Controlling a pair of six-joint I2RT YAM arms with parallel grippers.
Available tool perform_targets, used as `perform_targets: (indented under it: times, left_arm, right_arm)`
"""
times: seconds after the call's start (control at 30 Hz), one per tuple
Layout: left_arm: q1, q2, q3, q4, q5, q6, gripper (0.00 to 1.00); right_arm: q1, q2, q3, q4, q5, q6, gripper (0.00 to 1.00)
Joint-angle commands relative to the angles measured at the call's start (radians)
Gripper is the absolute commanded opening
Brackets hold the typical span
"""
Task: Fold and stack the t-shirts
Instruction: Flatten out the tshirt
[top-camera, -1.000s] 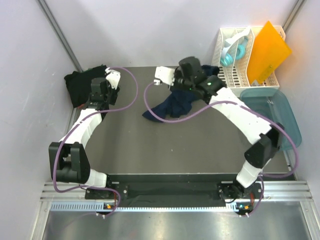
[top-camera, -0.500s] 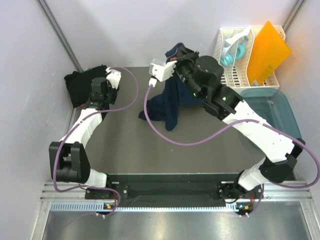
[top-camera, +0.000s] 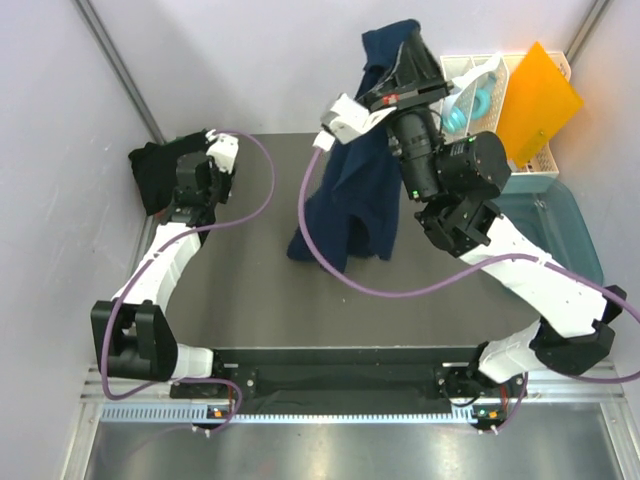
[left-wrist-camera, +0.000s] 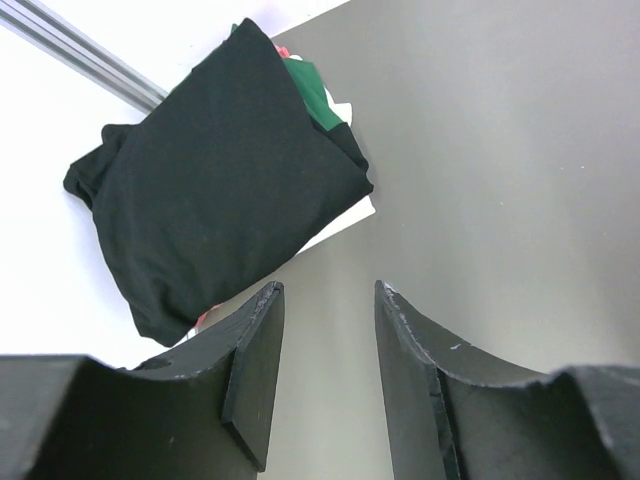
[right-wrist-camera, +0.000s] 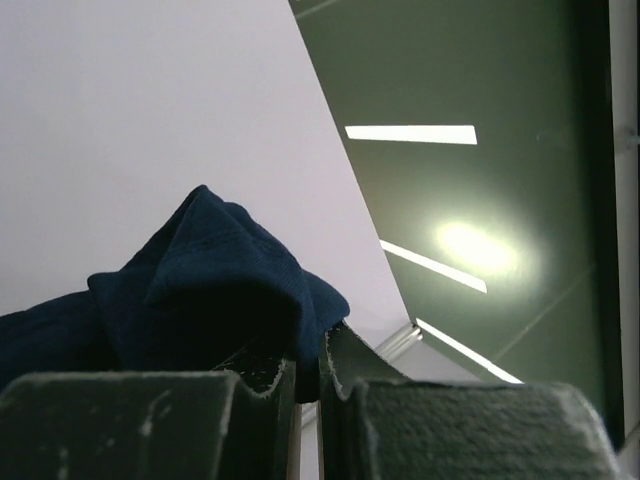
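Progress looks partial: a folded stack (top-camera: 158, 172) sits at the tabletop's (top-camera: 250, 275) far-left corner, your left hand (left-wrist-camera: 325, 300) parted and empty beside it; your right hand (right-wrist-camera: 308, 350) clamps the navy shirt (top-camera: 355, 200) aloft near the far edge, unfolded.

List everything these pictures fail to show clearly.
Navy blue cloth t-shirt: top view cannot show whether its hem touches the table; right wrist view shows only the pinched bunch.
Folded black t-shirt stack: the top shirt hides most beneath, left wrist view.
Teal plastic tub: right arm covers part, top view.
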Motion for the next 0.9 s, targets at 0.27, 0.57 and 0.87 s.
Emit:
perform_targets:
  times: [0.27,0.57,0.87]
  left_arm:
    - [-0.006,-0.067,-0.062,0.055,0.009,0.008,0.46]
    - [-0.004,-0.039,-0.067,0.072,-0.011,0.011,0.45]
    - [-0.018,-0.048,-0.05,-0.014,0.181,0.046,0.76]
  right_arm:
    - [-0.399,0.303,0.118,0.027,-0.08,0.323,0.0]
    - [-0.502,0.656,0.267,0.086,-0.1,0.303,0.01]
    - [-0.525,0.821,0.336,0.295,0.087,0.151,0.97]
